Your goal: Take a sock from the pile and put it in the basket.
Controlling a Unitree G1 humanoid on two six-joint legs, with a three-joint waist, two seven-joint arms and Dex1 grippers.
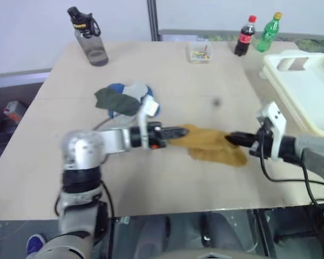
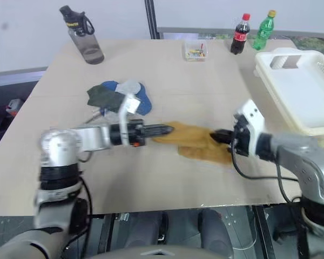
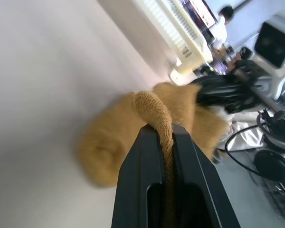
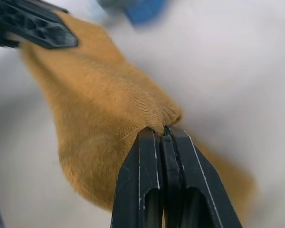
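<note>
- We see the left gripper (image 1: 179,132) clenched on one end of a mustard sock (image 1: 213,144); in its wrist view the knit fold is pinched tight between the two black fingers (image 3: 137,166).
- The right gripper (image 1: 233,140) is clamped on the other end of the same sock, fabric bunching at its closed fingertips (image 4: 147,156).
- The sock hangs stretched between both grippers near the middle of the table (image 1: 151,183), its lower part clear of the surface.
- The pile (image 1: 124,100) sits behind the left arm, apart from the sock: dark green, blue and pale grey pieces.
- The basket (image 1: 308,89) stands at the table's right edge, beyond the right gripper, and we see its rim running past the picture's border.
- Between sock and basket the tabletop is bare wood.
- A wide bare strip runs along the near edge of the table, in front of both arms.
- At the far edge stand a grey bottle (image 1: 89,38), a small clear box (image 1: 200,53), a cola bottle (image 1: 245,36) and a green bottle (image 1: 269,33), all well apart from the sock.
</note>
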